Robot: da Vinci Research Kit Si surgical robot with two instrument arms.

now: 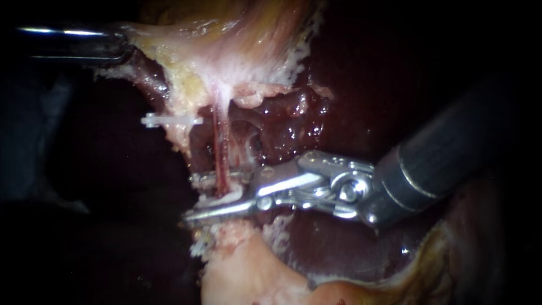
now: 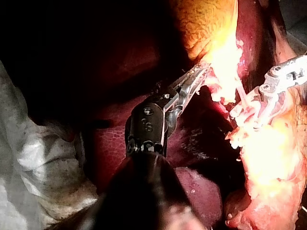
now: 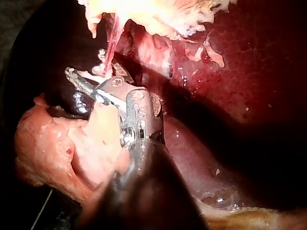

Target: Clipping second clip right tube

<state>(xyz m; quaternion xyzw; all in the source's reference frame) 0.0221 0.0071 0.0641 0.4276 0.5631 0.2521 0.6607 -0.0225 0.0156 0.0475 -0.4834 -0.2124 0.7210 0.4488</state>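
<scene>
A thin red tube (image 1: 221,148), the right one, runs down from the pale gallbladder tissue (image 1: 226,51). My right instrument (image 1: 210,195) comes in from the right with its jaws open around this tube's lower part, and a white clip (image 1: 227,196) sits in them. Left of the tube, another white clip (image 1: 172,120) lies across a neighbouring strand. My left instrument (image 1: 125,49) is shut on the gallbladder's edge at the upper left. In the right wrist view the tube (image 3: 111,45) drops between the jaws of the right instrument (image 3: 88,67). The left wrist view shows my left instrument (image 2: 199,76) gripping yellow tissue.
Dark red liver (image 1: 350,79) lies behind and to the right of the tube. A pale fatty lump (image 1: 243,265) sits just under the right instrument's jaws. A grey-white cloth (image 2: 33,158) lies beside the left instrument's shaft.
</scene>
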